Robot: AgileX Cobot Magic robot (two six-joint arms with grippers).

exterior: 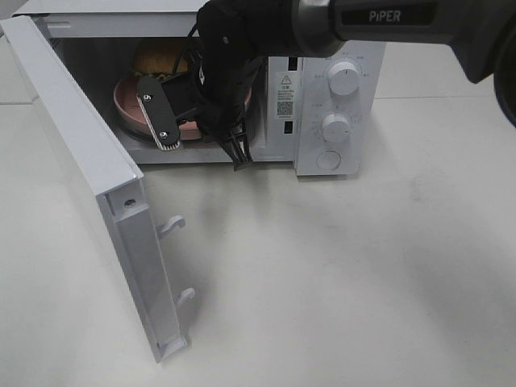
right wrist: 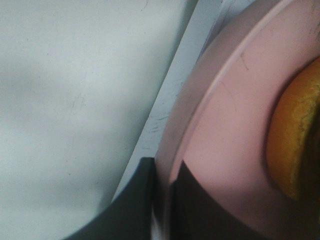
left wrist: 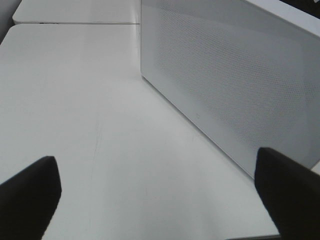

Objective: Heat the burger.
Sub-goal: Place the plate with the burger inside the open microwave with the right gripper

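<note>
The burger [exterior: 157, 56] is seen inside the microwave [exterior: 339, 81], toward the back of the open cavity, resting on the pink plate [exterior: 122, 103]. In the right wrist view only an orange-brown edge of the bun shows, on the plate and apart from its rim. The plate's near rim lies just inside the microwave's front sill. Whether the plate is fully set down on the cavity floor cannot be told.

That near rim is pinched by the right gripper [right wrist: 162, 180], whose jaws are drawn narrow on it, one above the rim and one below. The right arm is reached across the microwave's front to do this.

The microwave's door [exterior: 72, 137] is swung wide open at the cavity's left, its latch hooks facing out over the table [exterior: 339, 282]. The two knobs [exterior: 344, 78] are on the panel to the right of the cavity.

The left gripper [left wrist: 160, 192] is held wide apart with nothing between its fingers. It hangs over bare table beside a white perforated panel, judged to be part of the microwave, most likely the door's outer face.

As for progress, the loading step is judged nearly done: door opened, burger and plate brought within the cavity. Left to be done are the release of the rim, the withdrawal of the right arm, the shutting of the door and the turning of the knobs.
</note>
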